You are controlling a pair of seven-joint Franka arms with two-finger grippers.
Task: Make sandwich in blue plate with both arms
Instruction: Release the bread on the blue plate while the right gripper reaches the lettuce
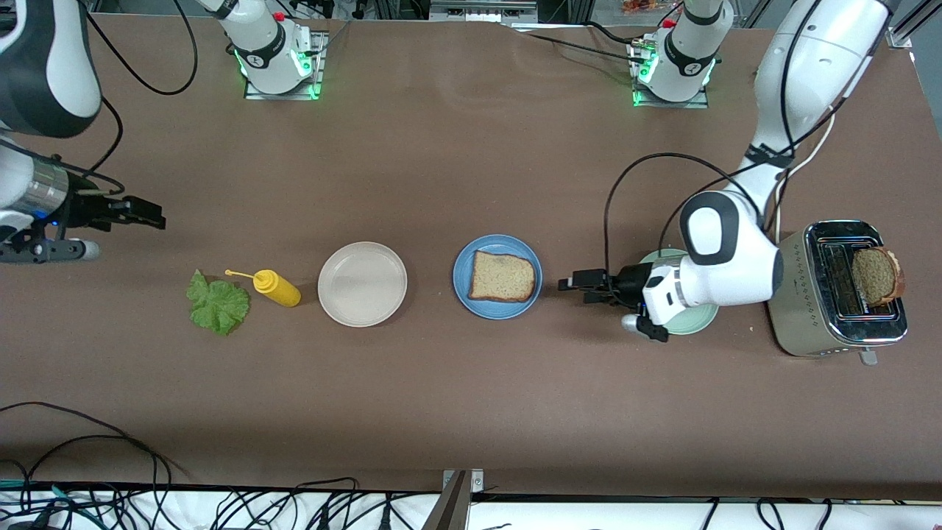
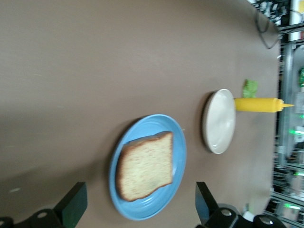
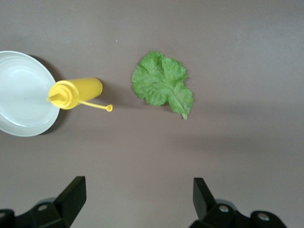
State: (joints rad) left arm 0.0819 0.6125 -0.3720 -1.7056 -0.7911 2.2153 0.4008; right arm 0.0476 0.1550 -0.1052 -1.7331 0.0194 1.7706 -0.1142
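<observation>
The blue plate (image 1: pixel 462 274) (image 2: pixel 179 145) holds one brown bread slice (image 1: pixel 502 277) (image 2: pixel 145 166) lying flat. My left gripper (image 1: pixel 568 283) (image 2: pixel 139 197) is open with nothing between its fingers, low beside the plate toward the left arm's end of the table. A second bread slice (image 1: pixel 876 276) sticks up from the toaster (image 1: pixel 817 309). The green lettuce leaf (image 1: pixel 218 302) (image 3: pixel 162 85) lies flat toward the right arm's end. My right gripper (image 1: pixel 154 216) (image 3: pixel 137 190) is open and empty over bare table near the leaf.
A cream plate (image 1: pixel 362 283) (image 2: pixel 219 121) (image 3: pixel 21 95) sits between the blue plate and a yellow squeeze bottle (image 1: pixel 277 288) (image 2: pixel 259 104) (image 3: pixel 78 92) standing upright. A mint-green plate (image 1: pixel 692 320) lies under my left wrist. Cables run along the table's near edge.
</observation>
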